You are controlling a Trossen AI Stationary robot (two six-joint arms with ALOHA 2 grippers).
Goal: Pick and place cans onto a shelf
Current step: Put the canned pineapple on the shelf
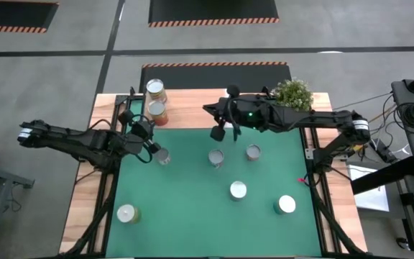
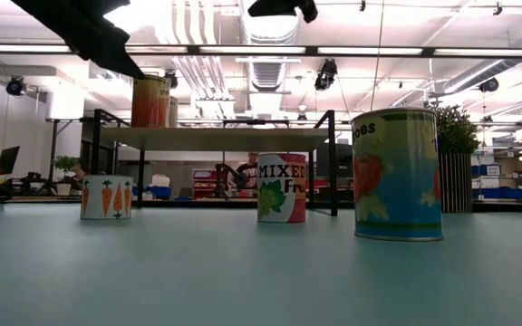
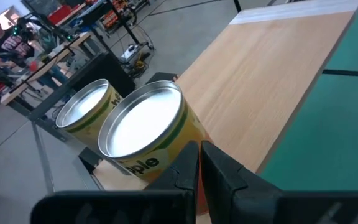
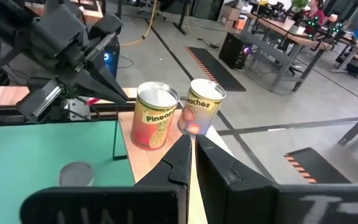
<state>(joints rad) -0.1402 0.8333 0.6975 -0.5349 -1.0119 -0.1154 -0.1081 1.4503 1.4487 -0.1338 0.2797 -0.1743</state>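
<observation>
Two cans stand side by side at the left end of the shelf (image 1: 214, 101): a pineapple can (image 4: 153, 116) and a peaches can (image 4: 202, 106). My left gripper (image 1: 142, 129) hovers just beside them, shut and holding nothing; its closed fingers (image 3: 199, 168) point at the nearer can (image 3: 143, 121). My right gripper (image 1: 218, 132) hangs above the shelf, shut and empty as well. Several cans stand on the green mat, among them a carrot can (image 2: 106, 196), a mixed fruit can (image 2: 281, 187) and a tomato can (image 2: 398, 174).
A potted green plant (image 1: 293, 93) sits on the table to the right of the shelf. The green-matted table (image 1: 192, 223) has wood edges. The shelf rests on thin black legs (image 2: 333, 163). People and workbenches show in the room behind.
</observation>
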